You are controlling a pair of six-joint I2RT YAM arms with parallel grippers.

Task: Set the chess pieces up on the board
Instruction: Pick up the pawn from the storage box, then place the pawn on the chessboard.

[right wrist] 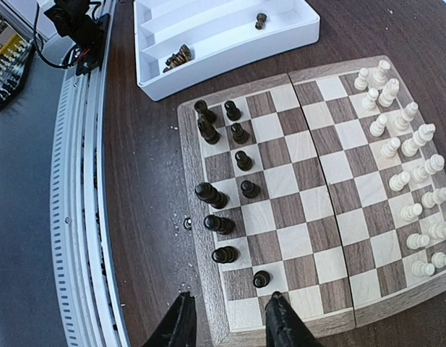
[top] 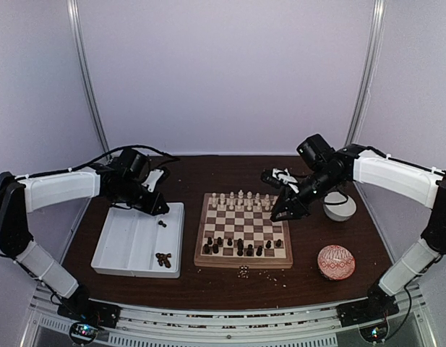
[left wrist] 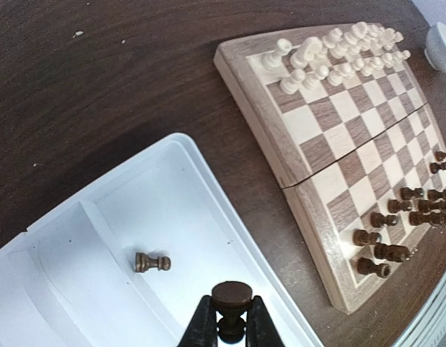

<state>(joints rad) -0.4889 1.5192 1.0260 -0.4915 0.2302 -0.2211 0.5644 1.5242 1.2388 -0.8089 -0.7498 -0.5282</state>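
Left hand (left wrist: 231, 319) is raised over the white tray (left wrist: 197, 184), fingers pressed in on a dark piece (left wrist: 231, 295), pinching it just by its round head. It looks upside down in the grip. A second dark pawn (left wrist: 152, 262) lies on its side on the tray floor, near the held one but not touching it. The top view shows a small heap of dark men (top: 163, 259) in the tray's near corner.

Across on the board (left wrist: 316, 144), the cream set (left wrist: 331, 58) stands lined up along the far edge. The dark ranks (right wrist: 223, 188) are only partly filled, with open squares in both near rows. Right hand (right wrist: 231, 312) hovers spread over the board's right edge, with nothing between its fingers.

So this is a pick, and the carry comes next. I'd say keep lifting straight first, high enough to clear the tray wall before swinging across the bench (left wrist: 100, 87). The grip sits near the head, so a quick move could let the base swing. Slow travel is the safer call. Come down over a vacant dark-side square with the piece turned over and let the base sit flat. Then open only a little, because the neighbouring men stand close and a wide release could topple them.
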